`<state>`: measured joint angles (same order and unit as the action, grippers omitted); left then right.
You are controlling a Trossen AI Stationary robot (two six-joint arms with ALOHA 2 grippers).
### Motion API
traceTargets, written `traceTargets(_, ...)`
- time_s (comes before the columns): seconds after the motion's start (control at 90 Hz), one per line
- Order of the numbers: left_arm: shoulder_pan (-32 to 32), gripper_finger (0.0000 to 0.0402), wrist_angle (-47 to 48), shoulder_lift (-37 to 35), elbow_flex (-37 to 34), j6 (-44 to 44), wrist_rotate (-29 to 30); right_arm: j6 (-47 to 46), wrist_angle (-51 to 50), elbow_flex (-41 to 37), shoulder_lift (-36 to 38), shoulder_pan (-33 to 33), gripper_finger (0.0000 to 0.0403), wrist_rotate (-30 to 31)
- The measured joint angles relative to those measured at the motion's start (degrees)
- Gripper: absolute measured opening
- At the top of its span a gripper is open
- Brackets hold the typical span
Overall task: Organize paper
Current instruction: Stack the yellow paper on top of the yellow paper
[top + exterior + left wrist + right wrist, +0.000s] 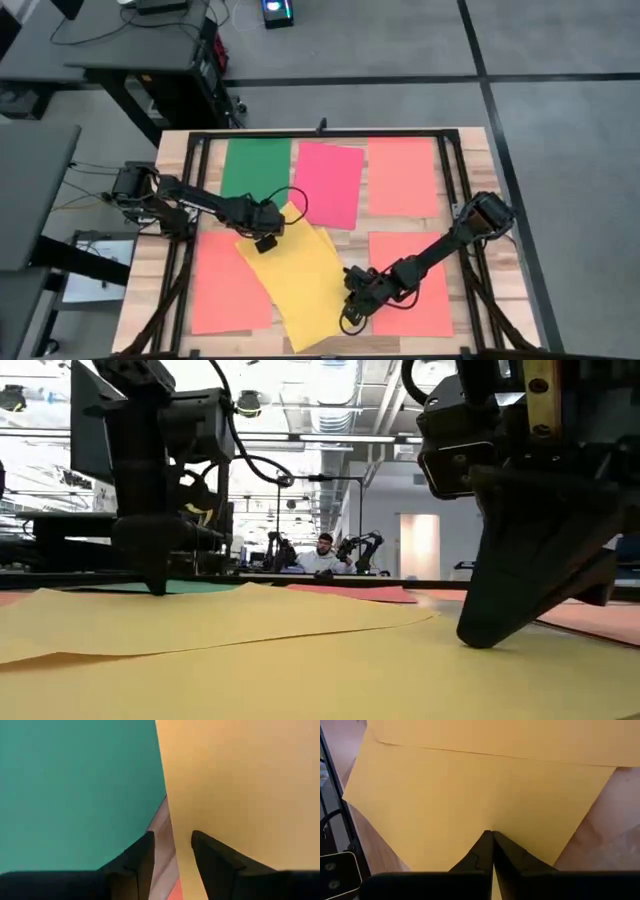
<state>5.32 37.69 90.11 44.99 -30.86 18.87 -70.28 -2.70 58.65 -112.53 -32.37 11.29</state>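
1. Paper lies spread over the table [470, 140]: a green sheet [255, 165], a pink sheet [328, 182] and three orange sheets [403, 175].
2. Two yellow sheets [300, 275] lie crooked in the middle, one over the other.
3. Left gripper [171, 851] sits at the yellow top edge, beside the green sheet, fingers a little apart.
4. Right gripper [492, 842] presses down on the yellow paper, fingers squeezed together.
5. Far back, a person [322, 556] sits.

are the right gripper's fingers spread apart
No, the right gripper has its fingers pressed together, tips on the yellow paper.
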Motion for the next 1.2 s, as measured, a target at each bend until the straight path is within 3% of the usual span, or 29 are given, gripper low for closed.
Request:
traceTargets(0.4, 3.17, 0.0121, -9.26, 0.11, -0.02, 4.67, -3.68, -0.17, 0.02, 0.00, 0.00, 0.12, 0.0000, 0.59)
traceTargets(1.2, 3.22, 0.0121, -10.03, 0.15, 2.64, 10.76, -2.77, 2.74, 2.47, -0.11, 2.86, -0.60, 0.0000, 0.66)
